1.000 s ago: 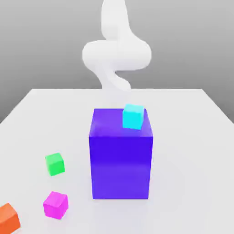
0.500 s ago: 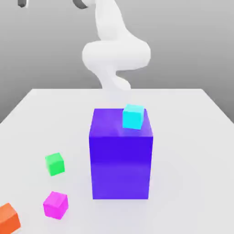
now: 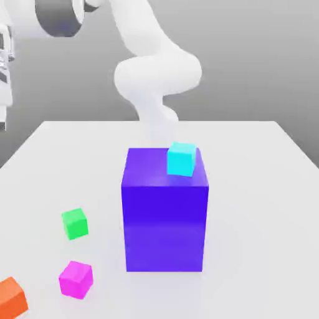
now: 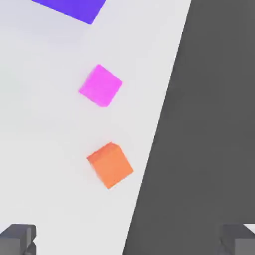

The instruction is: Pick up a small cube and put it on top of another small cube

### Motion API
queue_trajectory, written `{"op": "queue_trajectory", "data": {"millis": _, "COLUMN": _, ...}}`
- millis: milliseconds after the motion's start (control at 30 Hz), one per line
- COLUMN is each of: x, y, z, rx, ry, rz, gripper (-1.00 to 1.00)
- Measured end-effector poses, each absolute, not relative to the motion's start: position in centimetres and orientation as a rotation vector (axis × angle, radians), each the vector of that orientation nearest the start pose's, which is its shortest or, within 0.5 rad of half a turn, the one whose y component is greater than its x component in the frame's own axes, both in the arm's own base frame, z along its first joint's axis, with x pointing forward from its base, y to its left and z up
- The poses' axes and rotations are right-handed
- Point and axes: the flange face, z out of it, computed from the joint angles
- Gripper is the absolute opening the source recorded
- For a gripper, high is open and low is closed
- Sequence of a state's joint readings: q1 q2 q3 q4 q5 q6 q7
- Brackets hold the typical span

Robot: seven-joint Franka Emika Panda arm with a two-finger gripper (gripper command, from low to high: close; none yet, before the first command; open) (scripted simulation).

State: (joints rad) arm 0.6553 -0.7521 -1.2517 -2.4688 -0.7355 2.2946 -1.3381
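Observation:
The small magenta-pink cube rests on the white table near the front, at the exterior view's left. My gripper hangs high above the table's left side, cut off by the picture's edge and well apart from every cube. In the hand view the gripper is open, its dark fingertips wide apart with nothing between them. The magenta cube and an orange cube lie below the hand.
A big blue-purple block stands mid-table with a small cyan cube on its top. A green cube sits left of it, the orange cube at the front-left corner. The table edge passes close to the orange cube.
The arm has swung over to the exterior view's upper left, bringing the hand into sight at the left edge. No cube has moved.

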Motion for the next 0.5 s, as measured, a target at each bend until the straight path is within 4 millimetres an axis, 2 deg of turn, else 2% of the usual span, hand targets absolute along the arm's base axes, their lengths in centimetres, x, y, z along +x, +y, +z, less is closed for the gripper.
{"op": "queue_trajectory", "data": {"millis": 167, "x": 39.7, "y": -24.2, "z": 30.7, "rx": -2.301, "ry": -2.25, "rz": -0.228, "gripper": 0.0}}
{"op": "queue_trajectory", "data": {"millis": 333, "x": 41.6, "y": -19.6, "z": 23.0, "rx": -1.869, "ry": -2.561, "rz": -0.072, "gripper": 0.0}}
{"op": "queue_trajectory", "data": {"millis": 400, "x": 42.1, "y": -17.7, "z": 20.0, "rx": -1.702, "ry": -2.652, "rz": -0.023, "gripper": 0.0}}
{"op": "queue_trajectory", "data": {"millis": 500, "x": 42.3, "y": -17.0, "z": 15.4, "rx": -1.641, "ry": -2.681, "rz": -0.006, "gripper": 0.0}}
